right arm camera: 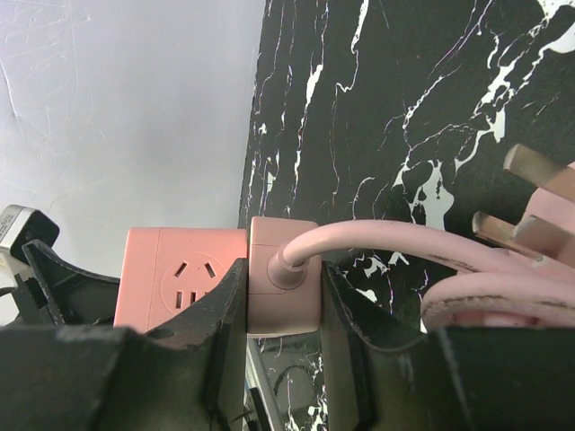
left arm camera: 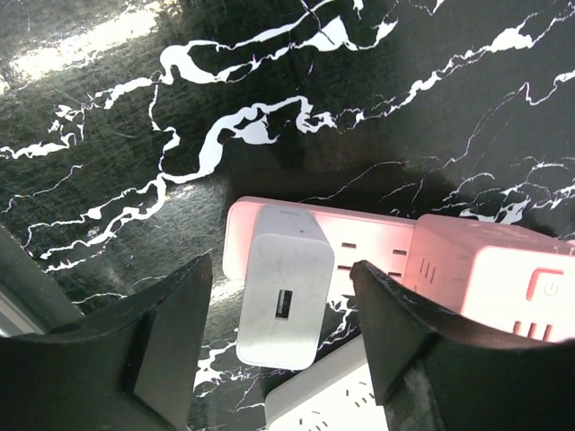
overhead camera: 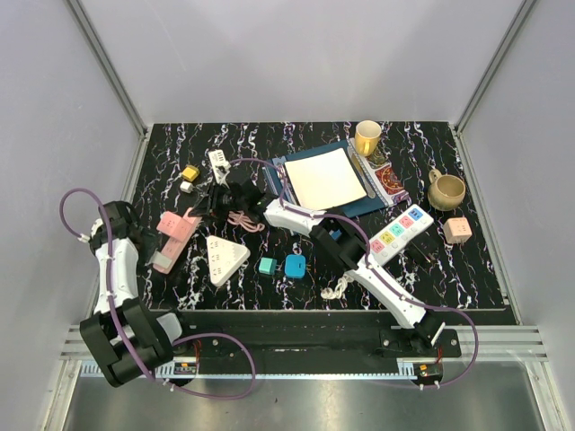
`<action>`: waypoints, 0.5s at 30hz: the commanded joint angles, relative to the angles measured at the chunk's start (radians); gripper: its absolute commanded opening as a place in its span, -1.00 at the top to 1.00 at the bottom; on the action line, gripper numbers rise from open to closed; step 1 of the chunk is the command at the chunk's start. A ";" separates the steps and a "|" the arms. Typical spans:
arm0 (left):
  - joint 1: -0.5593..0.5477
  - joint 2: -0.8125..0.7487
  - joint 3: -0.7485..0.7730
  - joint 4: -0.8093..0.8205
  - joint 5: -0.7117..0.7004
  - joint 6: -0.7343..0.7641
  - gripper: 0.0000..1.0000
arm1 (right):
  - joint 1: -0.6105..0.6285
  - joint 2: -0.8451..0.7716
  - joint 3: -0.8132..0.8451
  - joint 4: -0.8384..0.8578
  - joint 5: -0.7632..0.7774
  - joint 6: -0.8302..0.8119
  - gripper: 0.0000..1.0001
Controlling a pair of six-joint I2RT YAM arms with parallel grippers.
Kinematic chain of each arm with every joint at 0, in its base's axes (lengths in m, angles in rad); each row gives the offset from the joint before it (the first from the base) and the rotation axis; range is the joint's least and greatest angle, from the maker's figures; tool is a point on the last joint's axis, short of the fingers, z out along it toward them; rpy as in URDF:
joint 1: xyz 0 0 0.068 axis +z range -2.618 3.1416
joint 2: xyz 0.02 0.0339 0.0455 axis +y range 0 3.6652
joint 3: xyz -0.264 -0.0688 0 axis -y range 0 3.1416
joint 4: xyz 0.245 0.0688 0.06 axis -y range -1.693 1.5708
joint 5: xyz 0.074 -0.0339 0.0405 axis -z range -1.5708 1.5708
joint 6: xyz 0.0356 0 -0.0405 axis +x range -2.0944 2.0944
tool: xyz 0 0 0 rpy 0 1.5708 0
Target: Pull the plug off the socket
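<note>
The white boxy USB charger [left arm camera: 286, 296], plugged into the pink plastic power strip [left arm camera: 377, 235], is straddled by the open left gripper [left arm camera: 280, 265], and with the right gripper [right arm camera: 281, 301] seemingly clamped on its pink corded end [right arm camera: 283, 256], the strip is held down.

Off-task clutter on marble table [overhead camera: 485, 269]: yellow mug [overhead camera: 367, 136] and tan cup [overhead camera: 446, 189] far right, white pad [overhead camera: 325, 178] left of them. Multicolour strip [overhead camera: 402, 233] near pink cube [overhead camera: 457, 230]. Near edge: white triangle [overhead camera: 225, 258], teal cube [overhead camera: 267, 266], blue block [overhead camera: 295, 266]. Yellow block [overhead camera: 190, 172] far left.
</note>
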 commanded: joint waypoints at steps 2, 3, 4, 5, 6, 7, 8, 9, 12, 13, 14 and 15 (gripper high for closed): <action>0.001 0.017 -0.016 0.039 -0.030 -0.009 0.01 | 0.003 -0.047 -0.028 -0.033 0.018 -0.116 1.00; 0.001 0.020 -0.012 0.038 -0.026 -0.001 0.22 | 0.003 -0.047 -0.030 -0.032 0.017 -0.118 1.00; 0.001 0.018 -0.007 0.035 -0.026 0.002 0.61 | 0.005 -0.046 -0.031 -0.032 0.017 -0.119 1.00; 0.001 0.015 0.001 0.028 -0.024 0.008 0.76 | 0.005 -0.044 -0.033 -0.032 0.015 -0.127 1.00; 0.002 0.008 0.016 0.030 -0.023 0.028 0.85 | 0.005 -0.043 -0.043 -0.032 0.017 -0.136 1.00; 0.002 -0.014 0.022 0.031 -0.026 0.034 0.97 | 0.006 -0.044 -0.054 -0.032 0.021 -0.147 1.00; 0.002 -0.026 0.028 0.030 -0.030 0.037 1.00 | 0.006 -0.047 -0.089 -0.029 0.030 -0.163 1.00; 0.001 -0.052 0.039 0.031 -0.036 0.043 1.00 | 0.006 -0.052 -0.108 -0.024 0.039 -0.168 1.00; 0.002 -0.093 0.047 0.038 -0.029 0.048 1.00 | 0.006 -0.047 -0.143 -0.007 0.053 -0.168 1.00; 0.001 -0.101 0.048 0.047 -0.023 0.052 1.00 | 0.008 -0.044 -0.145 -0.009 0.055 -0.170 1.00; 0.001 -0.104 0.047 0.053 -0.020 0.058 1.00 | 0.010 -0.046 -0.149 -0.012 0.058 -0.176 1.00; 0.001 -0.104 0.045 0.054 -0.023 0.069 1.00 | 0.011 -0.046 -0.152 -0.016 0.069 -0.180 1.00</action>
